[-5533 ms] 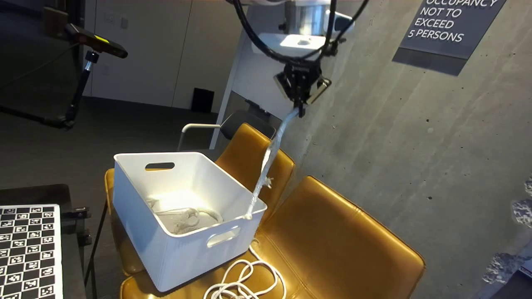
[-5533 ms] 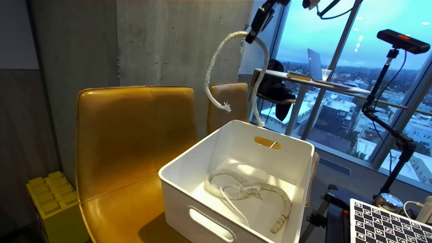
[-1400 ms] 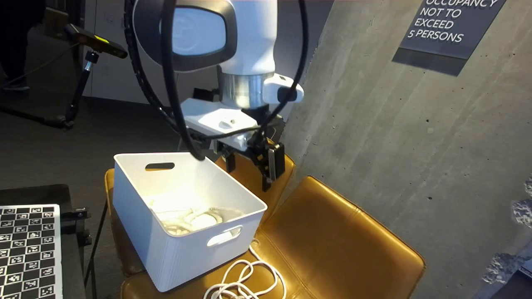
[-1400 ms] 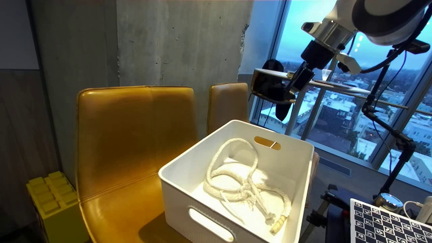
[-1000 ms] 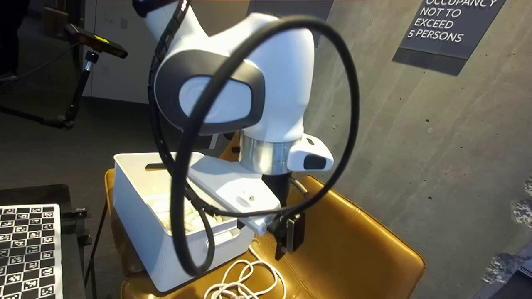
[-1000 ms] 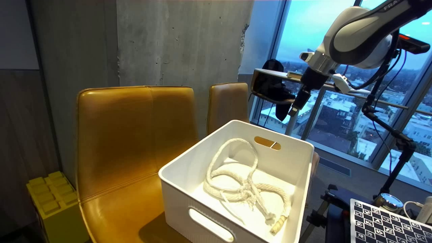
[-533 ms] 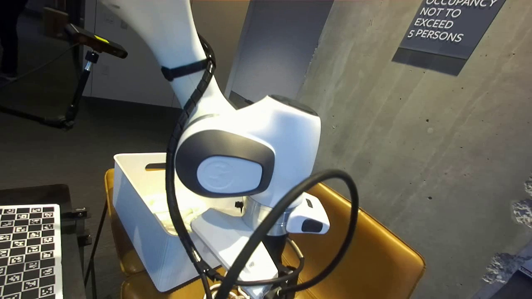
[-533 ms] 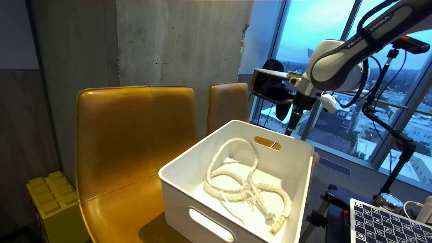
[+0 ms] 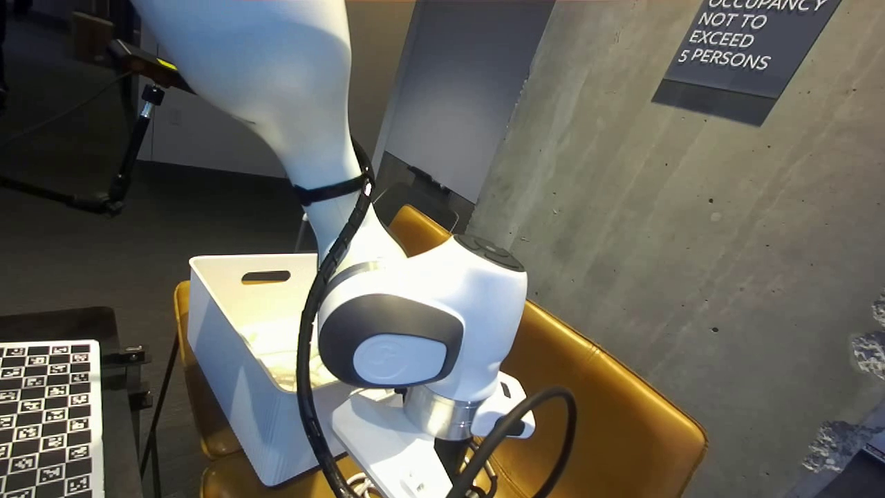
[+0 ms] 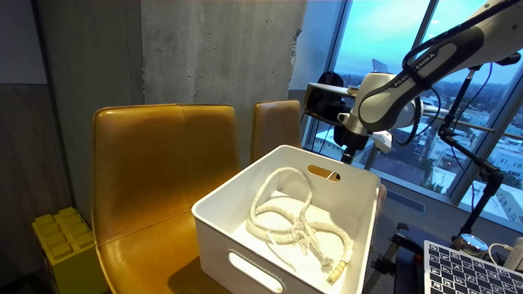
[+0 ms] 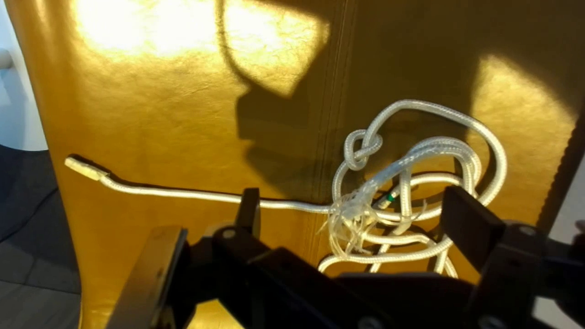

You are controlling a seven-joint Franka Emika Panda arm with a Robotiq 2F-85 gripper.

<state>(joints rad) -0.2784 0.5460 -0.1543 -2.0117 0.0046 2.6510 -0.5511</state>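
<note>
White rope (image 11: 405, 192): lying in a loose tangle right of centre in the wrist view, resting on the tan seat (image 11: 137, 114). Carrying a small knot (image 11: 361, 148) near the middle of the frame, with a frayed end (image 11: 354, 210) below it. Stretching toward the left edge as 1 nearly straight strand, finishing in a taped tip (image 11: 87, 169).

Occupying the bottom of the wrist view with the gripper (image 11: 352, 194), holding 2 fingers (image 11: 249, 208) wide apart. Framing most of the tangle between them, with loops passing behind the finger at right and the straight strand behind the finger at left. Leaving unclear any contact with the rope.

Filling the centre of an exterior view with the arm (image 9: 435, 277), covering part of the white bin (image 9: 242, 373) at lower left. Hiding the gripper's lower end behind the bin, right of centre, in an exterior view.

Curling inside the bin: rope coil (image 10: 302, 228).

Standing around it in an exterior view: tan chair (image 10: 163, 151) at left, farther chair (image 10: 278, 126) at centre, yellow block (image 10: 67, 245) at lower left. Lying at a lower corner in both exterior views: checkered board (image 10: 466, 265). Hanging on the concrete wall (image 9: 657, 242) at upper right in an exterior view: sign (image 9: 753, 41), reading in part "NOT TO EXCEED 5 PERSONS".
</note>
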